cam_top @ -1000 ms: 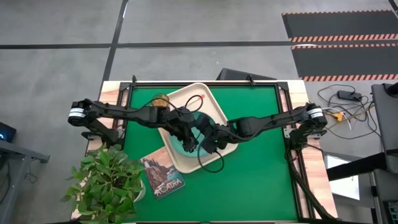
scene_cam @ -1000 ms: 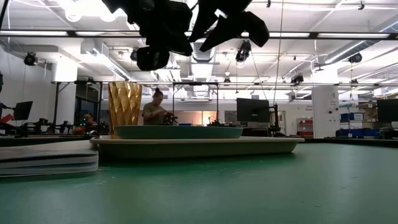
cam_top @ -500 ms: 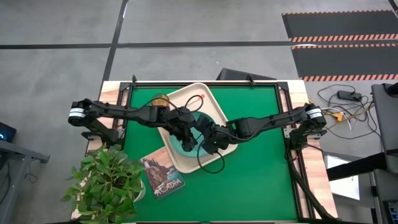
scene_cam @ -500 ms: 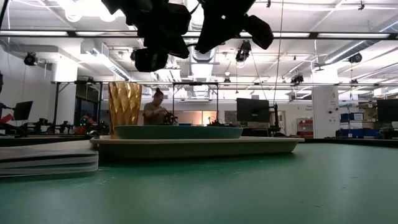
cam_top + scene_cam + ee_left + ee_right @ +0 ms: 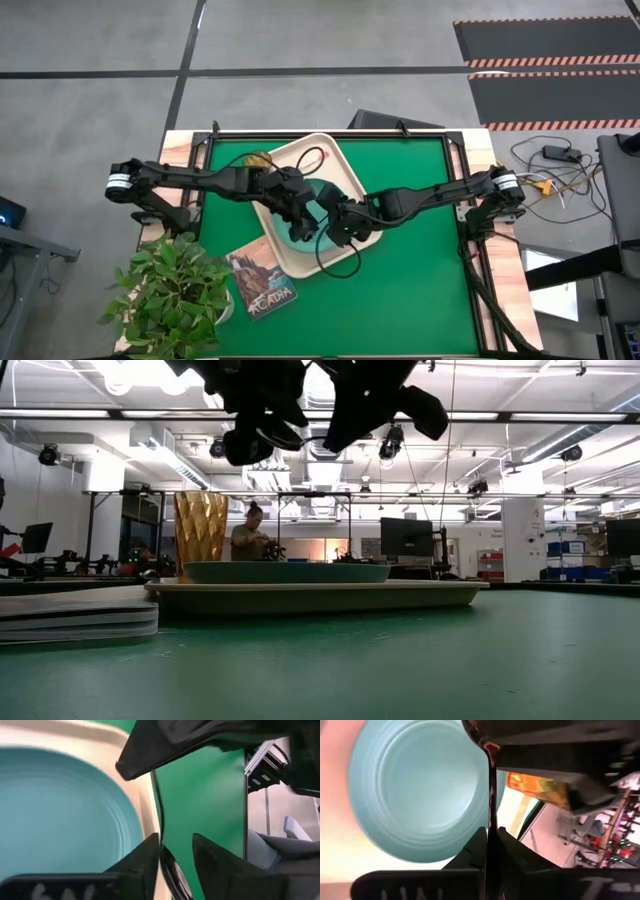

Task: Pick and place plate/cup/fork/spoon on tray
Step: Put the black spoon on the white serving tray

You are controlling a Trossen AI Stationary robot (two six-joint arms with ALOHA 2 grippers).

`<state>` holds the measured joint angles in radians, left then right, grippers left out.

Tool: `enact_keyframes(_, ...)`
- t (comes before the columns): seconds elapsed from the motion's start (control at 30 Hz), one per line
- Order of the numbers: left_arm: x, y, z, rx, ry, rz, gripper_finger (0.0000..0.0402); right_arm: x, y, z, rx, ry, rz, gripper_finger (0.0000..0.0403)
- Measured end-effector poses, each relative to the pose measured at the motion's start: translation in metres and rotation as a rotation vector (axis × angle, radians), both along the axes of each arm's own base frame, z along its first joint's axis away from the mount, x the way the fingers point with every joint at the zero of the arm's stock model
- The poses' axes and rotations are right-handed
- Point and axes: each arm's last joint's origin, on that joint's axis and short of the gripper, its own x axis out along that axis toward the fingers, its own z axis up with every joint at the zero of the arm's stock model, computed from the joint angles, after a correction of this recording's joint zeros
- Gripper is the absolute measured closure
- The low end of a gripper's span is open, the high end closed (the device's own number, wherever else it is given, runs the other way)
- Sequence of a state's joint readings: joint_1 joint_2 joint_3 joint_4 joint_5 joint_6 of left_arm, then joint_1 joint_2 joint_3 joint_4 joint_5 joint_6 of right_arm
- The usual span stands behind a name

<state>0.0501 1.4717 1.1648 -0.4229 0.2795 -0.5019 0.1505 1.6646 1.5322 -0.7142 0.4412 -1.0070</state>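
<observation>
The teal plate (image 5: pixel 322 192) lies on the cream tray (image 5: pixel 290 262). The amber cup (image 5: pixel 258 160) and the pink-handled fork (image 5: pixel 315 158) are on the tray's far part. Both grippers hang over the plate, tip to tip. Between them is the dark spoon (image 5: pixel 491 785), hidden in the high view. My right gripper (image 5: pixel 336 226) is shut on the spoon. My left gripper (image 5: pixel 300 214) is open, its fingers on either side of the spoon's bowl (image 5: pixel 172 869). My right gripper pinches the spoon's thin handle (image 5: pixel 491 827) between its two fingers. The handle runs straight out past the fingertips, along the fingers, toward my left gripper. The spoon is lifted clear above the plate. My left gripper: the bowl lies close to one finger (image 5: pixel 145 857); whether they touch, I cannot tell.
A picture-covered book (image 5: pixel 262 282) lies by the tray's near left corner, and a potted plant (image 5: pixel 175 290) stands at the table's near left edge. Green mat (image 5: pixel 420 290) stretches to the right of the tray. A person shows in the room behind (image 5: pixel 247 535).
My right gripper has shut on the spoon's handle above the plate. My left gripper has opened around the bowl and risen a little. The spoon stays in the air between the two; tray, plate, cup and fork have not moved.
</observation>
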Motion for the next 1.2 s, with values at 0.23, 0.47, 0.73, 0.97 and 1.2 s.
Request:
enact_keyframes(0.23, -0.015, 0.002, 0.022, 0.110, -0.102, -0.039, 0.0266, -0.010, -0.004, -0.008, 0.228, 0.090, -0.120, 0.0390)
enact_keyframes(0.47, -0.032, 0.001, 0.049, 0.282, -0.245, -0.011, 0.0265, -0.015, -0.015, -0.017, 0.761, 0.217, -0.288, 0.0390)
enact_keyframes(0.73, -0.043, 0.001, 0.070, 0.387, -0.380, 0.004, 0.0265, -0.008, -0.013, -0.050, 0.855, 0.237, -0.417, 0.0390)
enact_keyframes(0.97, -0.046, 0.001, 0.073, 0.388, -0.392, 0.006, 0.0265, -0.019, -0.012, -0.084, 0.876, 0.288, -0.544, 0.0390)
enact_keyframes(1.2, -0.045, 0.001, 0.073, 0.389, -0.393, 0.007, 0.0265, -0.021, -0.013, -0.104, 0.879, 0.247, -0.518, 0.0390)
